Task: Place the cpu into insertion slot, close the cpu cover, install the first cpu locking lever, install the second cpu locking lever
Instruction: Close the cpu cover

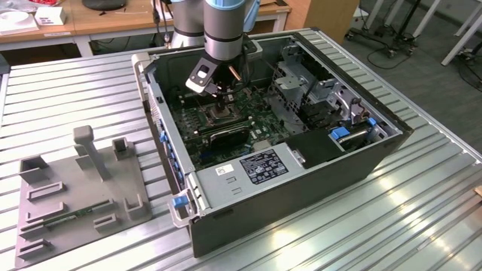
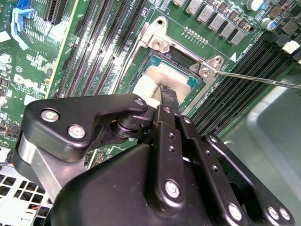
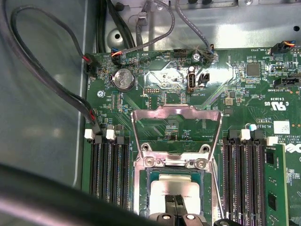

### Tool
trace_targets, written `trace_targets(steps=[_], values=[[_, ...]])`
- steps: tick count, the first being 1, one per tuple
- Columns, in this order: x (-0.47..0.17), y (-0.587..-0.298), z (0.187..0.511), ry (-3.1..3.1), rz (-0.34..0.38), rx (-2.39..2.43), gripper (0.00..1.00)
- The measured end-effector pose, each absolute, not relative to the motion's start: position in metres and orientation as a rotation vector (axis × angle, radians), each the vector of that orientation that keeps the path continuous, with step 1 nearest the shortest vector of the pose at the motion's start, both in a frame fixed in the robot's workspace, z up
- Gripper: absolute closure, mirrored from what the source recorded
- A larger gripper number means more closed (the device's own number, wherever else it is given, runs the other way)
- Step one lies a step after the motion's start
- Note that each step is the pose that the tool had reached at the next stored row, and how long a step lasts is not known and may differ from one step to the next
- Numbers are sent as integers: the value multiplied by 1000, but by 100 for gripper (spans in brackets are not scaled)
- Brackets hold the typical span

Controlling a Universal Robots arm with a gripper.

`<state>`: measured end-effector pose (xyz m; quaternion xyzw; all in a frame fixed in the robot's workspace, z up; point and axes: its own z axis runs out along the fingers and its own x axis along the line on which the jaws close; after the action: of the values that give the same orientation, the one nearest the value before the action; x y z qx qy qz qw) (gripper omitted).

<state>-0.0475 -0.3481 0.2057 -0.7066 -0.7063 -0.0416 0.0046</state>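
"Black pincer (image 2: 165, 94)?"
"Closed up, gripping nothing. Its tips are on the square silvery-tan cpu (image 3: 162, 193), which lies flat and square-on in the dark, metal-rimmed insertion slot (image 3: 139, 188)."
"Room?"
"The thin silver-grey cpu cover (image 3: 176, 111) stands open, and long black memory slots (image 3: 110, 174) flank both sides."

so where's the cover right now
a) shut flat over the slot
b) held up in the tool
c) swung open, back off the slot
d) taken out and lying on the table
c: in the first wrist view the cover stands swung back from the slot, which leaves the cpu uncovered in it.
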Motion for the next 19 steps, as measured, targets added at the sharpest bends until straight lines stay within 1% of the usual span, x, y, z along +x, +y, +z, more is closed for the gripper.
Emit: trace_targets(steps=[8, 19], values=[[-47, -348, 207, -2213, -130, -2213, 90], [-47, -348, 217, -2213, -130, -2214, 90]])
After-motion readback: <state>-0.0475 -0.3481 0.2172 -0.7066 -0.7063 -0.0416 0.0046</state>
